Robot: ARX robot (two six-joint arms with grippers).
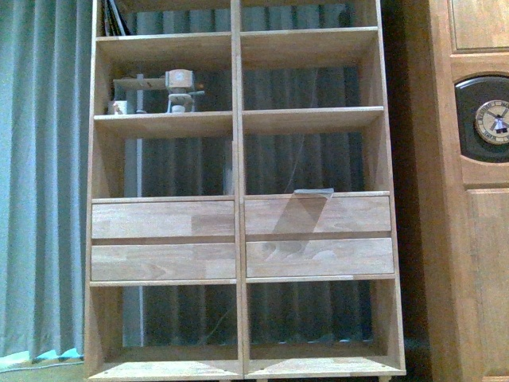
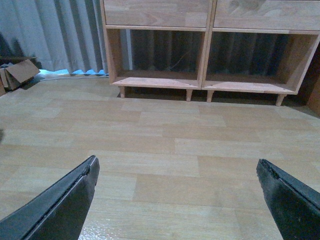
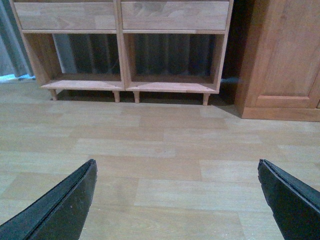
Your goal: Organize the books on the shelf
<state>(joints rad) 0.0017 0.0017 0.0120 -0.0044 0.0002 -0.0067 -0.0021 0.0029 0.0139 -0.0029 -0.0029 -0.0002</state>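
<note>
The light-wood shelf (image 1: 238,199) fills the front view, with four drawer fronts across its middle. A thin flat pale thing (image 1: 313,192), perhaps a book, lies on the ledge above the right drawers, its edge sticking out. Thin dark things (image 1: 116,17) lean in the top left compartment; I cannot tell what they are. Neither arm shows in the front view. My left gripper (image 2: 176,161) is open and empty above bare wood floor, facing the shelf's bottom compartments (image 2: 205,60). My right gripper (image 3: 176,162) is also open and empty above the floor, facing the shelf (image 3: 120,55).
A small wooden model (image 1: 179,89) stands on the second left shelf board. A darker wooden cabinet (image 1: 477,239) with a clock (image 1: 493,121) stands right of the shelf and also shows in the right wrist view (image 3: 280,65). A blue-green curtain (image 1: 40,175) hangs at the left. A cardboard box (image 2: 17,72) lies on the floor.
</note>
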